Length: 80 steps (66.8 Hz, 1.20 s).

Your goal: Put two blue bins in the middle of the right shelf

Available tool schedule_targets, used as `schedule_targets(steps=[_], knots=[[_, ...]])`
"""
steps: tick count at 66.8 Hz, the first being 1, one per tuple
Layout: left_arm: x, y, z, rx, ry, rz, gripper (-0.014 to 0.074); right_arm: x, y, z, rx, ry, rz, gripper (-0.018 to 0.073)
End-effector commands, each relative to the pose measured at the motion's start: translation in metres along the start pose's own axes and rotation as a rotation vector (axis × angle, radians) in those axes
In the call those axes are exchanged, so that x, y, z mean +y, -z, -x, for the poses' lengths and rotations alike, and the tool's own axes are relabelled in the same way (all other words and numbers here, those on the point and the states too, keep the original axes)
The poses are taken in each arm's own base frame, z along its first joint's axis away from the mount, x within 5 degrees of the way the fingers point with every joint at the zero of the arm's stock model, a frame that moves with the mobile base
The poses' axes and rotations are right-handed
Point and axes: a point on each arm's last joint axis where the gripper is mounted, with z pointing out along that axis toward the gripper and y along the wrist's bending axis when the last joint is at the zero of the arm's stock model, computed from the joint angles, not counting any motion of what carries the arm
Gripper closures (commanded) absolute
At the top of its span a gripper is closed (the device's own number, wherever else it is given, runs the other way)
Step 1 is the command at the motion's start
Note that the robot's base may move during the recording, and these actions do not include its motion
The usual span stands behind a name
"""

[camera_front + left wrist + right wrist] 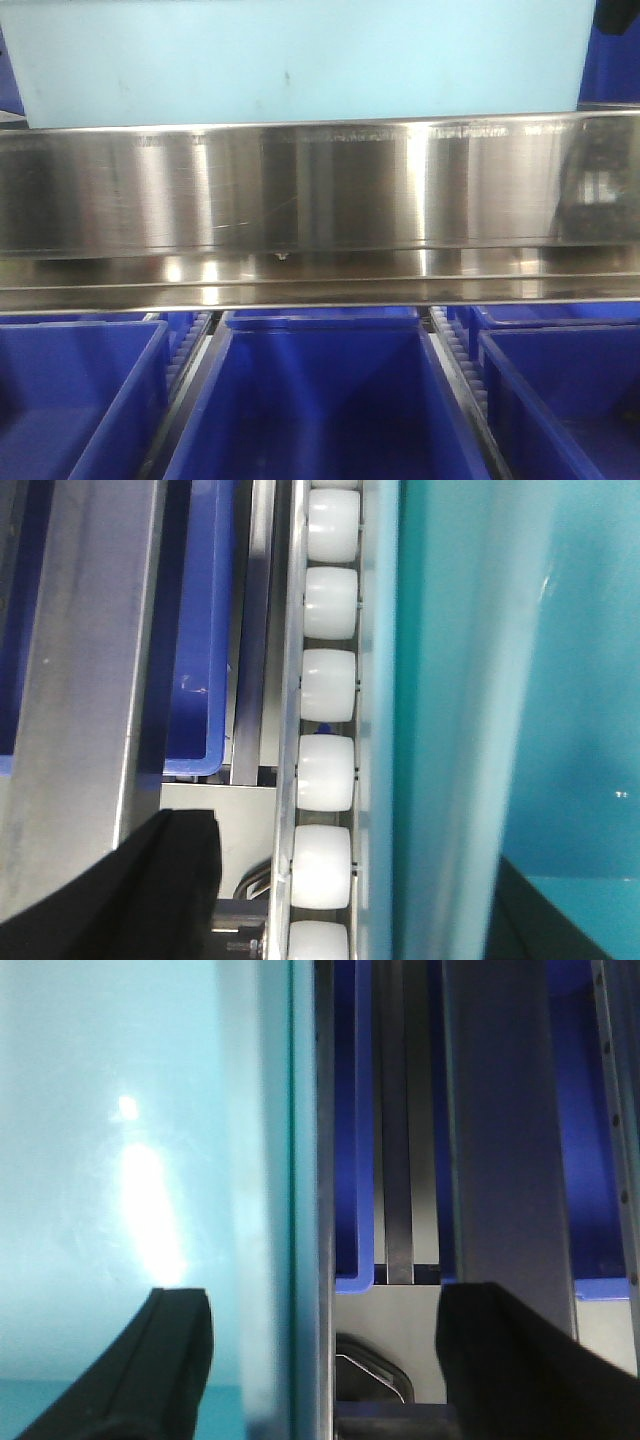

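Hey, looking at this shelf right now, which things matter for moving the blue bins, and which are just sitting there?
For the job: pale blue bin on the upper level; dark blue bins below it; right fingers, spread apart by the pale bin's wall.
Just there: white rollers; steel rail.

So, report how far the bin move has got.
Done: nothing shown delivered. In hand: the right claw is open astride a wall of the light blue bin, not clamped. Left: grip, carry and place both bins; three dark blue bins sit below the steel shelf.
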Motion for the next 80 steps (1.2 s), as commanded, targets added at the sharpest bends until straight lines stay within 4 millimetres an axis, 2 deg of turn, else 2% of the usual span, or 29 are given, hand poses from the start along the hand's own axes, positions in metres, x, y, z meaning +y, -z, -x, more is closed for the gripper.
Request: schedule_targets(steps=[1,29,62,68,72,80], knots=[[-0.0007,-0.0009,-0.0010,0.006,0.003,-0.006,0.0279,-0.0008,0.0049,0.0001,-0.020,0.013,0.000,0.0198],[-0.0015,0.0065,0.0039,-0.022,0.008,-0.018,0.0279,-0.0003,0.0111,0.0013,-0.039,0.011,0.011,0.0198],[-0.0015,0.0064,0.0038,-0.022,0.008,-0.018,0.0279,-0.0003,0.0111,0.0013,-0.039,0.011,0.011,0.0204],[-0.0015,0.0064,0.0038,-0.022,0.008,-0.018,0.0310,-0.0003,0.0111,0.0013,-0.039,0.011,0.011,0.0277],[-0.0016,0.0064,0.0037,-0.021,0.009,-0.019,0.0407,-0.0003,0.0111,0.0013,-0.039,0.011,0.011,0.0369],[-0.0031,0.0059,0.0031,-0.011,0.012,-0.033,0.0636,0.0001,0.0111,0.0011,-0.037,0.029,0.015,0.0638]])
